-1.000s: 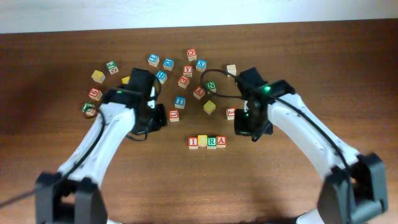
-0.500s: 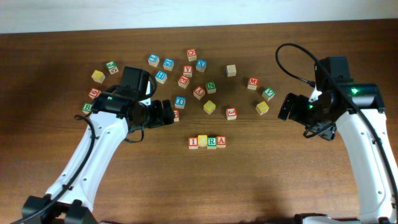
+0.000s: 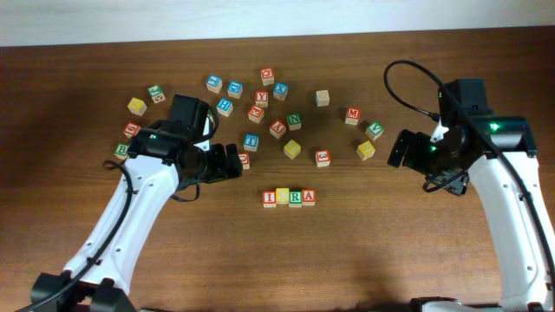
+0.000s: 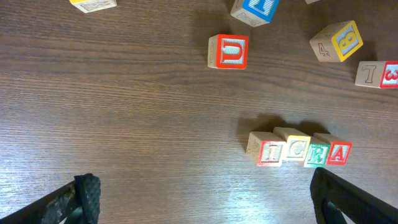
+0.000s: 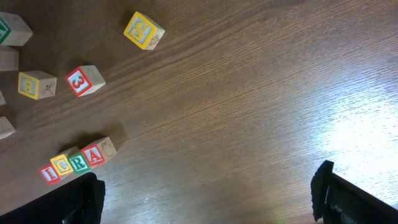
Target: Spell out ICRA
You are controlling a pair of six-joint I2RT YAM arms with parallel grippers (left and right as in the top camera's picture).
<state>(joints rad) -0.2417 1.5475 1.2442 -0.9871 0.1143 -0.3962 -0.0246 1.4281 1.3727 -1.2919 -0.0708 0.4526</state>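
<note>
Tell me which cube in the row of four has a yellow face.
The C cube, second from the left in the overhead view; its neighbours, the I cube and R cube, are red and green.

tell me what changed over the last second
The right gripper swung out to the right, uncovering the M block and its neighbours. The left gripper shifted only slightly. Both are open and empty now. The ICRA row and the loose blocks stayed put.

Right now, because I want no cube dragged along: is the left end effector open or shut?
Open. The left end effector shows both fingertips spread to opposite frame edges, nothing held between them.
</note>
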